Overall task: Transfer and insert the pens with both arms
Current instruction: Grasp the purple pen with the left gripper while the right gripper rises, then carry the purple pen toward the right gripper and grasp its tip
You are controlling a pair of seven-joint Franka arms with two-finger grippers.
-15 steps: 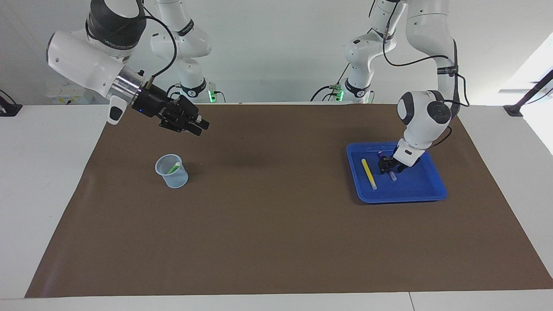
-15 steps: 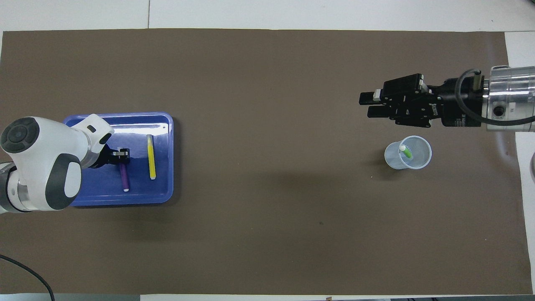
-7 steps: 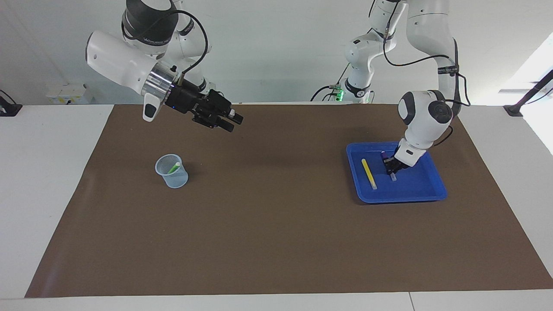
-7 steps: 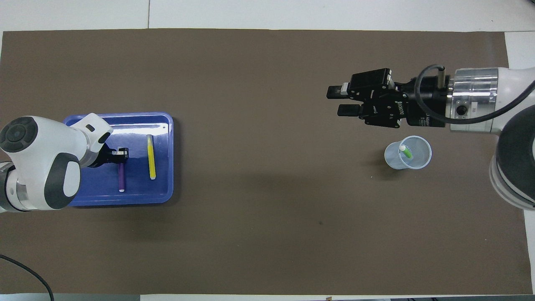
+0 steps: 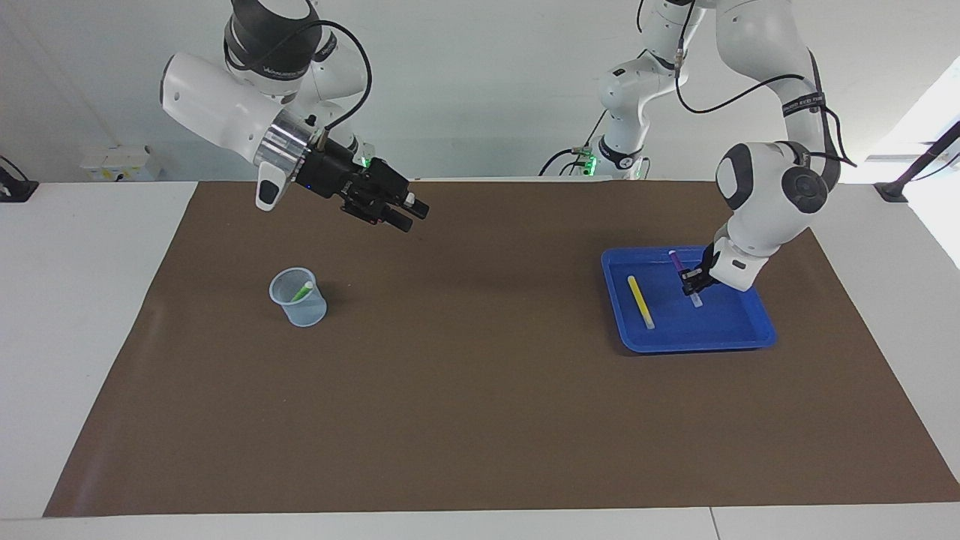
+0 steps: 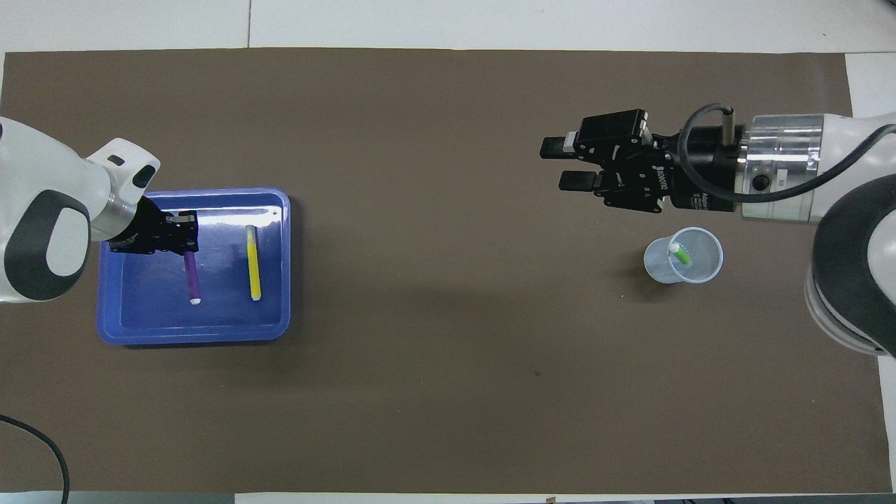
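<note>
My left gripper (image 5: 691, 282) (image 6: 186, 238) is shut on the purple pen (image 5: 677, 262) (image 6: 191, 276), which hangs tilted over the blue tray (image 5: 739, 332) (image 6: 203, 334), pale cap lowest. The yellow pen (image 5: 640, 301) (image 6: 253, 262) lies flat in the tray beside it. Standing slanted in the clear plastic cup (image 5: 300, 304) (image 6: 700, 269) at the right arm's end of the table is the green pen (image 5: 302, 290) (image 6: 680, 255). My right gripper (image 5: 415, 217) (image 6: 558, 165) hangs open and empty over the mat, between cup and table middle.
A brown mat (image 5: 480, 390) covers most of the white table. The white bases of my own two arms, with green lights (image 5: 622, 112), stand at the robots' edge. Tray and cup sit at the two ends of the mat, a wide bare stretch between them.
The left gripper closed on the purple pen and lifted it off the tray floor. The right arm swung from near the cup toward the table's middle and its fingers spread wider.
</note>
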